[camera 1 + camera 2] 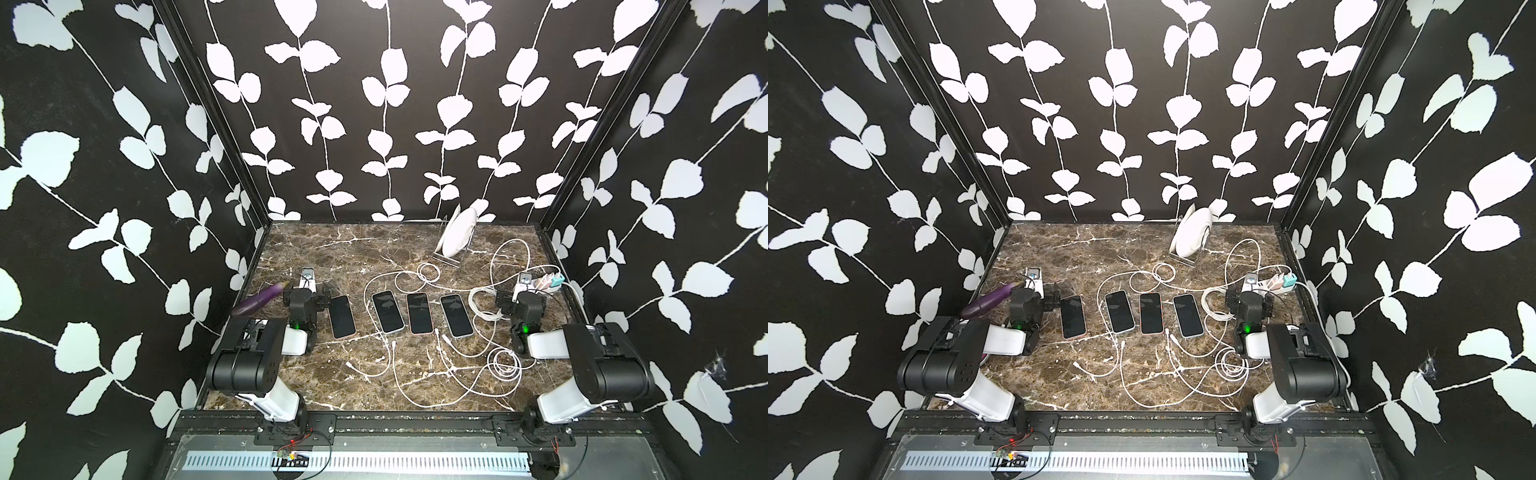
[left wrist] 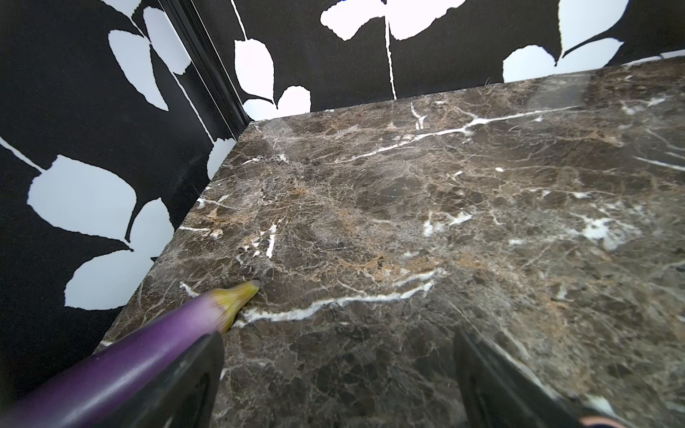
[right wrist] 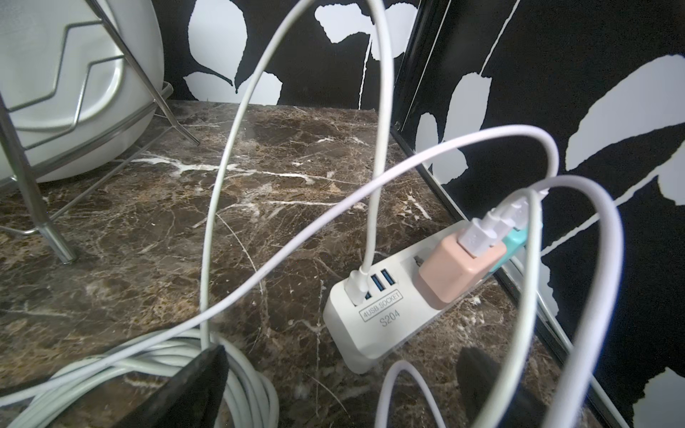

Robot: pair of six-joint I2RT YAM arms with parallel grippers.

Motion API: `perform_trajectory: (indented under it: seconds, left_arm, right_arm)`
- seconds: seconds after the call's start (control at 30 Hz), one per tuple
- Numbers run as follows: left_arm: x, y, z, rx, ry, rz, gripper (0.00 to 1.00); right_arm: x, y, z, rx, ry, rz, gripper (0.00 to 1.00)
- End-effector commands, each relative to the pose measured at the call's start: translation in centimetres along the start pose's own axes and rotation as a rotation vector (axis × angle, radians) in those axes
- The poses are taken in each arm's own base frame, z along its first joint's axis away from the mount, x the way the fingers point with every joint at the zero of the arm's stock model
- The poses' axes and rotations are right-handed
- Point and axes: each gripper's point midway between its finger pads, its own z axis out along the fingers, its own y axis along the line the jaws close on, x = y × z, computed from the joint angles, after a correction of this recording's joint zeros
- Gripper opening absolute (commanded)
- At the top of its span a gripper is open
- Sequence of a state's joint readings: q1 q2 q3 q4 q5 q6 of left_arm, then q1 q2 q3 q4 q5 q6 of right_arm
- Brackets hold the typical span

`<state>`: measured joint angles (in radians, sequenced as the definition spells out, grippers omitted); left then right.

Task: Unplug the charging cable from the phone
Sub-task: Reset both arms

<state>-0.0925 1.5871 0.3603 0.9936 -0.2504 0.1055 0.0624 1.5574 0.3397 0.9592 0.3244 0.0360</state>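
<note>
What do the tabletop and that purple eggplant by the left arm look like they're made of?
Brown veined tabletop: polished marble or marble-look laminate; it shows soft glare. Purple eggplant: probably a plastic replica, judging by its smooth, even sheen and uniform yellow-green cap.

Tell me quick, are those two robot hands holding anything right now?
Left hand: open, holding nothing; a purple eggplant lies just beside it.
Right hand: open, holding nothing; white cables loop in front of it.
</note>
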Motion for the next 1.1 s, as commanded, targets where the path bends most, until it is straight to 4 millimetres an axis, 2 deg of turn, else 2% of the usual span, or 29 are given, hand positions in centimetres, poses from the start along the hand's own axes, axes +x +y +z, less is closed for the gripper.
perform_trajectory:
  seconds: [0.0,1.07]
  left_arm:
    - [-1.06,0.16,0.18,-0.002,-0.027,-0.004,0.98]
    - [-1.09,0.12,0.16,-0.002,-0.028,-0.004,0.99]
  right_arm:
    - [-1.46,-0.02,0.2,0.002,-0.04,0.009,0.99]
    - [-1.49,0.09,0.21,-0.004,-0.041,0.006,1.0]
